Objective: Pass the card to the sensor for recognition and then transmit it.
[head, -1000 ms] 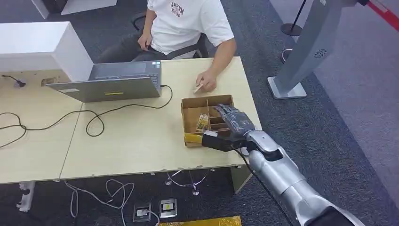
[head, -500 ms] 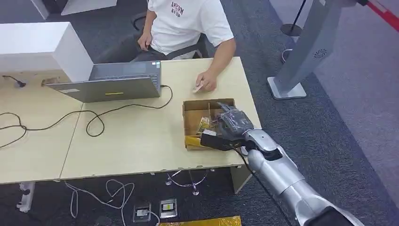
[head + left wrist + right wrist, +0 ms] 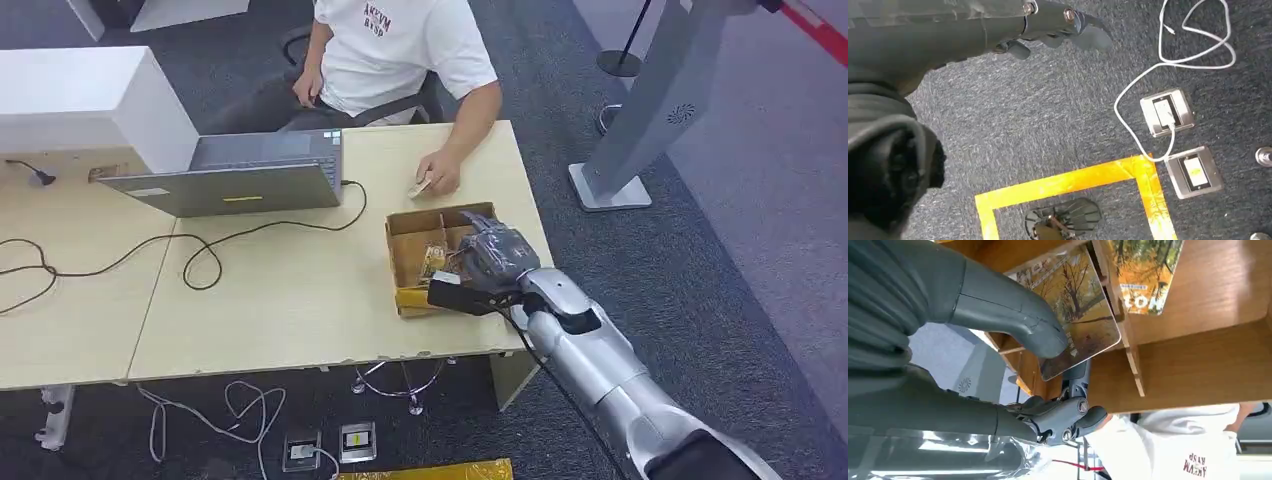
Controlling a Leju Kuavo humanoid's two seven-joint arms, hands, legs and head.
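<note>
Since the cards stand on edge in the slotted cardboard box (image 3: 410, 262) on the bench (image 3: 300, 290), my right hand (image 3: 492, 256) reaches in from above, thumb (image 3: 1013, 315) pressed against one card (image 3: 1078, 315) with a finger behind it: pinched, I judge, for lifting out. Cards: two visible, the second (image 3: 1143, 275) in the neighbouring slot. Left hand (image 3: 1048, 27): one, hanging over the floor, fingers apart, holding nothing. Laptop (image 3: 235, 175): one. Person (image 3: 400, 50): one, seated opposite, a hand by the box.
</note>
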